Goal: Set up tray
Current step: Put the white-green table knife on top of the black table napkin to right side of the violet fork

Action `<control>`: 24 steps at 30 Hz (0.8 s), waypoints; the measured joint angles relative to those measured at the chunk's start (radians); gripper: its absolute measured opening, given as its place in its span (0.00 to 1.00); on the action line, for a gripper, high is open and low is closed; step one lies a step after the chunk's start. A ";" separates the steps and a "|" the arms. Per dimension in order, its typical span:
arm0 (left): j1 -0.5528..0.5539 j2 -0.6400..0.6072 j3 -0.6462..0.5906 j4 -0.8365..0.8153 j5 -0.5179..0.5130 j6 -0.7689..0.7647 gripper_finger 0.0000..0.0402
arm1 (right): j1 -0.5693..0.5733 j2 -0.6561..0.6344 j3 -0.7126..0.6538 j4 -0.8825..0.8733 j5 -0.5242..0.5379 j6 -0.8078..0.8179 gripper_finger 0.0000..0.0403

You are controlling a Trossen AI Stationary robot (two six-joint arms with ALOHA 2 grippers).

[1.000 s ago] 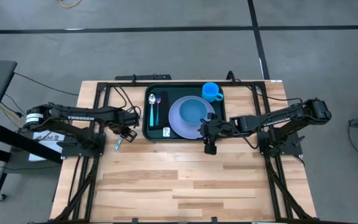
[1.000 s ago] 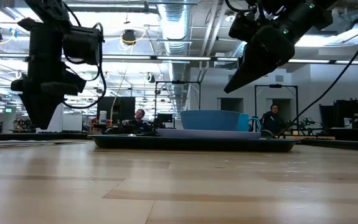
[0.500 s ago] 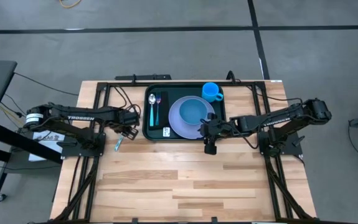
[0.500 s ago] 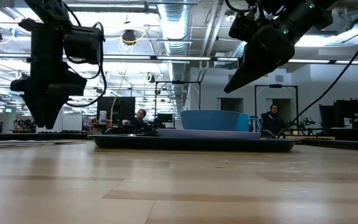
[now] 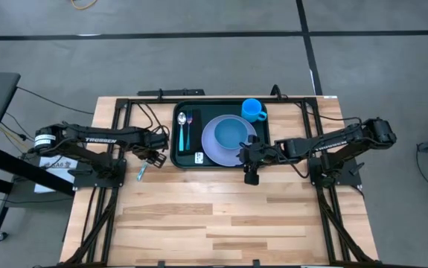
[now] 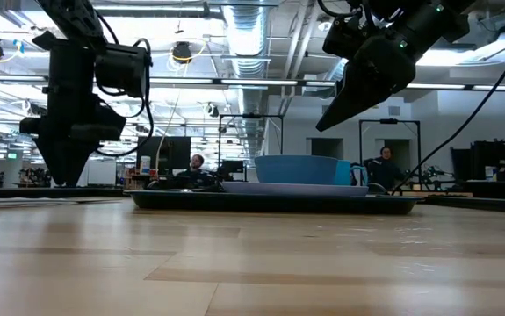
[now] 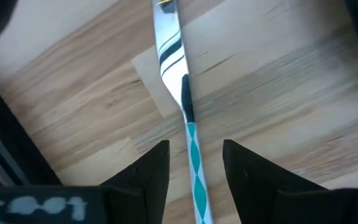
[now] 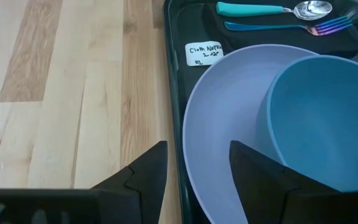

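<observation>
The dark tray [image 5: 221,108] sits at the table's far middle and carries a lavender plate [image 5: 209,143] with a blue bowl [image 5: 232,132], a blue cup [image 5: 253,110], and a spoon [image 5: 181,132] and fork [image 5: 189,123] on a black napkin [image 8: 253,38]. A knife [image 7: 191,140] with a teal patterned handle lies flat on the wood left of the tray. My left gripper [image 7: 194,149] hangs open over it, pointing down, one finger to each side of the handle. My right gripper [image 8: 197,155] stands open, slanting down above the tray's near rim [image 8: 174,93] beside the plate.
The black arm frames [image 5: 117,141] run along the table's left and right sides and its far edge. Bare wood [image 5: 214,216] fills the near half of the table. People sit in the room beyond the table in the low view.
My left gripper has edged slightly toward the table's right edge, still open above the knife. The knife and the things on the tray lie where they were.
</observation>
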 joint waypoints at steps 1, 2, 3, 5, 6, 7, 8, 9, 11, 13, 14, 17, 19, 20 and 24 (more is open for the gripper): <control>0.000 -0.001 0.000 0.000 0.000 0.006 0.35 | 0.000 0.000 0.000 0.000 0.000 0.000 0.41; 0.000 -0.002 0.000 0.001 0.000 0.012 0.35 | 0.000 0.000 0.000 0.000 0.000 0.000 0.41; 0.000 -0.002 0.000 0.005 0.000 0.015 0.35 | 0.000 0.000 0.000 0.000 0.000 0.000 0.41; 0.005 -0.002 0.000 0.011 -0.001 0.015 0.35 | 0.000 0.000 0.000 0.000 0.000 0.000 0.41; 0.010 -0.002 0.000 0.008 -0.001 0.020 0.35 | 0.000 0.000 0.000 0.000 0.000 0.000 0.41; 0.014 -0.002 0.000 0.007 -0.001 0.027 0.35 | 0.000 0.000 0.000 0.000 0.000 0.000 0.41; 0.019 -0.002 0.000 0.009 -0.002 0.031 0.35 | 0.000 0.000 0.000 0.000 0.000 0.000 0.41; 0.024 -0.002 0.000 0.009 -0.003 0.031 0.35 | 0.000 0.000 0.000 0.000 0.000 0.000 0.41; 0.036 -0.002 0.000 0.015 -0.004 0.031 0.35 | 0.000 0.000 0.000 0.000 0.000 0.000 0.41; 0.046 -0.002 0.000 0.017 -0.020 0.033 0.35 | 0.000 0.000 0.000 0.000 0.000 0.000 0.41; 0.049 -0.002 0.000 0.016 -0.037 0.033 0.35 | 0.000 0.000 0.000 0.000 0.000 0.000 0.41; 0.055 -0.002 0.000 0.017 -0.078 0.035 0.35 | 0.000 0.000 0.000 0.000 0.000 0.000 0.41; 0.055 -0.002 0.000 0.019 -0.088 0.034 0.35 | 0.000 0.000 0.000 0.000 0.000 -0.001 0.41; 0.055 -0.002 0.000 0.020 -0.087 0.036 0.35 | 0.000 0.000 0.000 0.000 0.000 -0.001 0.41; 0.055 -0.002 0.000 0.025 -0.090 0.041 0.35 | 0.000 0.000 0.000 0.000 0.000 -0.001 0.41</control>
